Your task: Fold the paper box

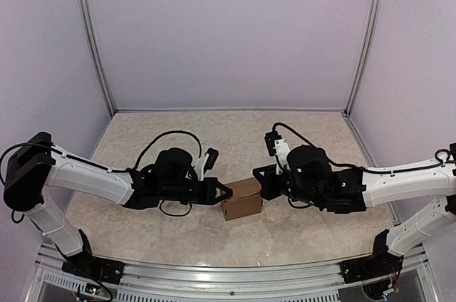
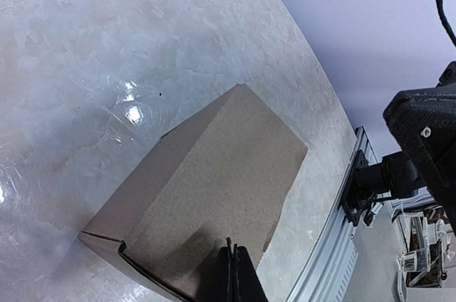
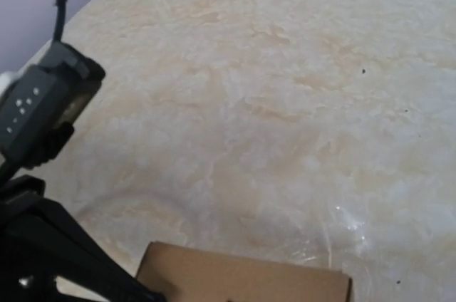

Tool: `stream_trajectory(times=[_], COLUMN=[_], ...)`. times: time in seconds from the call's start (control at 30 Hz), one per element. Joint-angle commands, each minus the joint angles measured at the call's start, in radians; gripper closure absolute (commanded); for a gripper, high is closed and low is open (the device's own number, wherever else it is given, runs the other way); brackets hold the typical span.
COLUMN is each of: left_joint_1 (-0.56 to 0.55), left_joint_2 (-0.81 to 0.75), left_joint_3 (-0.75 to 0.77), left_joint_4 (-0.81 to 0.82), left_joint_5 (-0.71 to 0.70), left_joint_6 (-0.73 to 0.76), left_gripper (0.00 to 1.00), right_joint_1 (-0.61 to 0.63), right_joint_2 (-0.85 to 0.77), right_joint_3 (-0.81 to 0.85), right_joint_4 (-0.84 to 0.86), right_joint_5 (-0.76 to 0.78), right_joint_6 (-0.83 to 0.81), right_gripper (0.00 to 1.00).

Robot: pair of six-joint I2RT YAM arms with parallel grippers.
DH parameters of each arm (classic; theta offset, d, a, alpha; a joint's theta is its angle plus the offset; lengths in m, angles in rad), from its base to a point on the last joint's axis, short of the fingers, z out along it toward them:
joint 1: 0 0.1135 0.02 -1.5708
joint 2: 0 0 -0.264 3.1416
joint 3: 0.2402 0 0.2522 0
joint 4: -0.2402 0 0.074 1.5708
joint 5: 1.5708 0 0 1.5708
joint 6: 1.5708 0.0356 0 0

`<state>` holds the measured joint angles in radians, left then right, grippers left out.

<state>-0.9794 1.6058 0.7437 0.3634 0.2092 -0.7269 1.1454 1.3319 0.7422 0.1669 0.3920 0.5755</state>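
The paper box [image 1: 241, 199] is a small brown cardboard cube standing on the marbled table between the two arms. My left gripper [image 1: 226, 192] is shut, with its tip resting against the box's upper left edge. The left wrist view shows the closed fingers [image 2: 234, 268] lying over the box's top face [image 2: 214, 188], where a folded seam runs along the near left corner. On the box's right side is my right gripper [image 1: 261, 187], close against it and shut. The right wrist view shows only the box's top [image 3: 242, 279] at the bottom edge, with the fingers hidden below the frame.
The marbled tabletop [image 1: 228, 138] stretches back to lilac walls on three sides. An aluminium rail [image 1: 228, 273] runs along the near edge by the arm bases. The left arm's wrist camera housing [image 3: 39, 99] appears at the left of the right wrist view.
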Motion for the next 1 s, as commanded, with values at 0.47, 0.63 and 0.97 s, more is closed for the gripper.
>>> stream_trajectory(times=[0.47, 0.63, 0.97], left_joint_1=[-0.008, -0.010, -0.013], left_joint_2=[0.037, 0.037, 0.052], left_joint_3=[-0.011, -0.005, 0.005], left_joint_4=[-0.251, -0.259, -0.267], left_joint_5=[-0.078, -0.082, -0.086], left_joint_6=[0.038, 0.039, 0.041], left_gripper=[1.00, 1.00, 1.00], right_joint_1=[-0.133, -0.139, -0.132], right_joint_2=[0.060, 0.107, 0.190], right_joint_3=[0.075, 0.038, -0.071], right_joint_4=[-0.203, -0.175, -0.138], right_joint_5=[-0.175, -0.205, -0.236], right_joint_6=[-0.050, -0.033, 0.041], right_gripper=[1.00, 1.00, 1.00])
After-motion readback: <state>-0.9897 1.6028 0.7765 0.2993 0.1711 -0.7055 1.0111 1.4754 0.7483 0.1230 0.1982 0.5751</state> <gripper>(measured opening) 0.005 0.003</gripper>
